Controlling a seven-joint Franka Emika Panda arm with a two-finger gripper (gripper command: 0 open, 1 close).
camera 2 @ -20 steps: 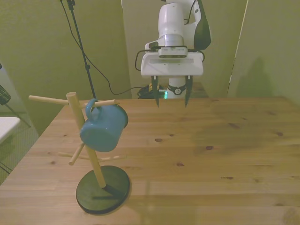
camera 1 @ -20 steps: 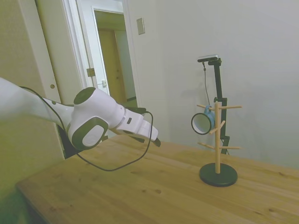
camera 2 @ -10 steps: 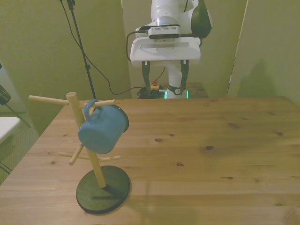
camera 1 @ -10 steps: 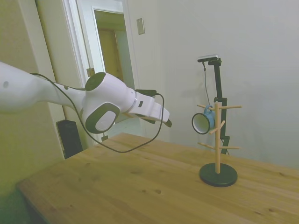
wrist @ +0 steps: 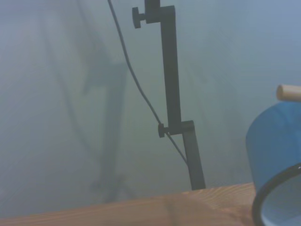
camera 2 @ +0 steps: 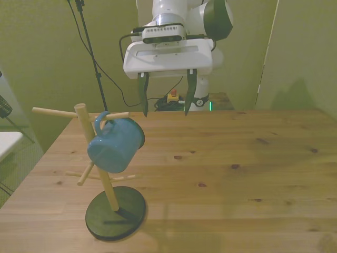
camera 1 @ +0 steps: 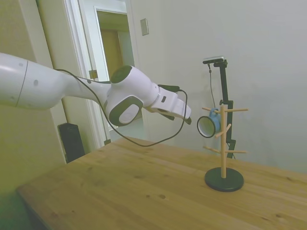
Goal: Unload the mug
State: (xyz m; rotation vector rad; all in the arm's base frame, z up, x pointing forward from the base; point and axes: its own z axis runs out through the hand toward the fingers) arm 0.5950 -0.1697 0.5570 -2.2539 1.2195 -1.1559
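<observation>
White arm [camera 1: 57, 88] outstretched above the table [camera 2: 221, 174], jaws apart, near the hanging mug [camera 2: 116, 145].

We see a plain pale wall [camera 1: 249, 43] behind a knotty wooden table [camera 1: 144, 191]. In the side view, a white-framed open doorway [camera 1: 112, 62] leads to a dim warm-toned passage, with a small wall plate [camera 1: 144, 27] beside it and a dark speaker-like box [camera 1: 72, 141] on the floor. In the front view, yellowish-green walls [camera 2: 37, 58] sit in soft, dim light.
</observation>
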